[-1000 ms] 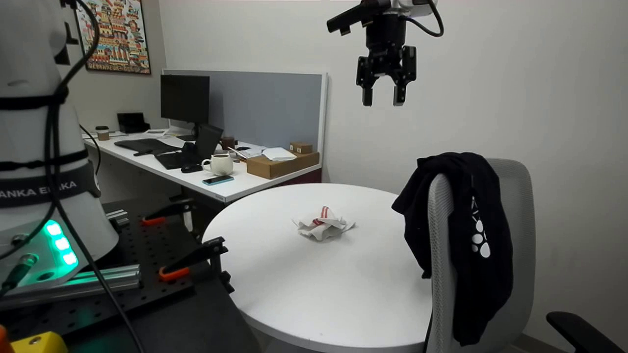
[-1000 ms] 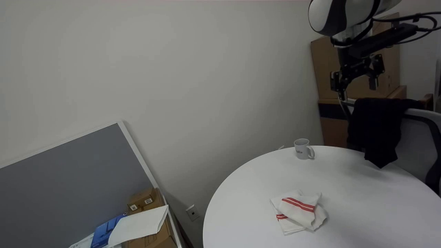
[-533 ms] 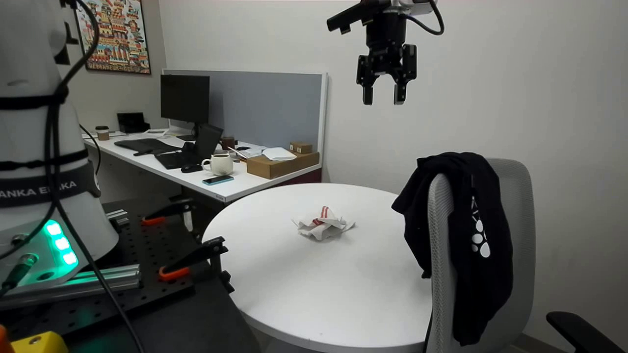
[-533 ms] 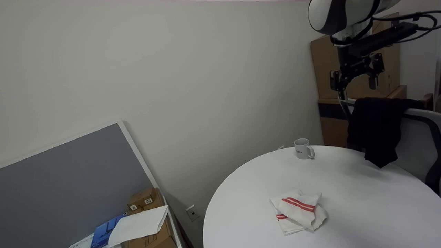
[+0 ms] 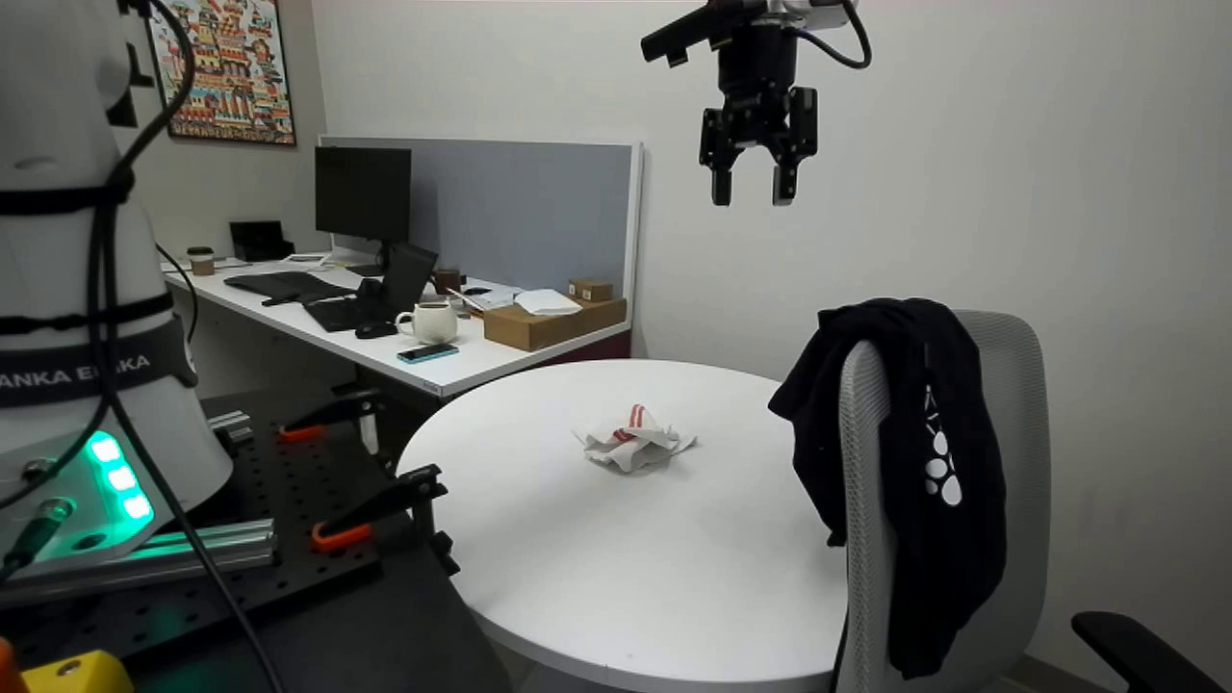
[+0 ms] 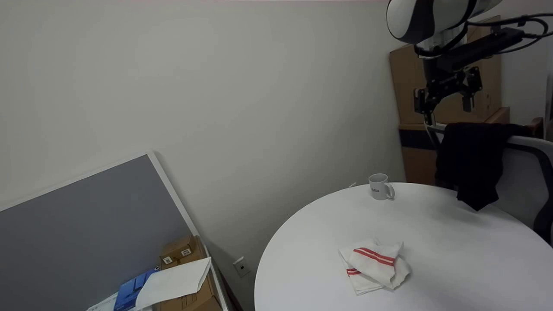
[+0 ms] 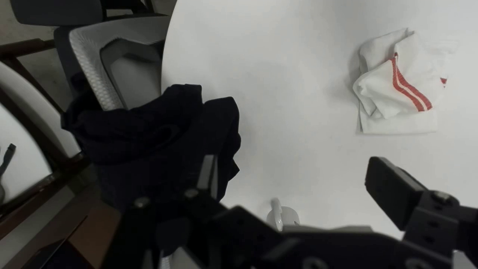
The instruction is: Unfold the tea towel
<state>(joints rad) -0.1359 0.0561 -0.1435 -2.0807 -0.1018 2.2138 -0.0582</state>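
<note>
The tea towel, white with red stripes, lies crumpled and partly folded over itself on the round white table. It shows in both exterior views (image 5: 635, 445) (image 6: 374, 264) and at the upper right of the wrist view (image 7: 405, 82). My gripper (image 5: 753, 188) is open and empty, high above the table and pointing down. In an exterior view it (image 6: 449, 111) hangs in front of the cardboard boxes, above the chair back. In the wrist view the gripper (image 7: 294, 173) has its fingers wide apart, with table and a mug between and below them. It is well apart from the towel.
A white mug (image 6: 378, 187) stands on the round table (image 6: 311, 242) near its edge, also in the wrist view (image 7: 287, 216). A grey chair (image 5: 1011, 433) with a dark garment (image 5: 914, 404) over its back stands against the table. A desk (image 5: 472, 356) with several items stands behind.
My gripper has held its height since one second ago and stays open. The tea towel has not moved.
</note>
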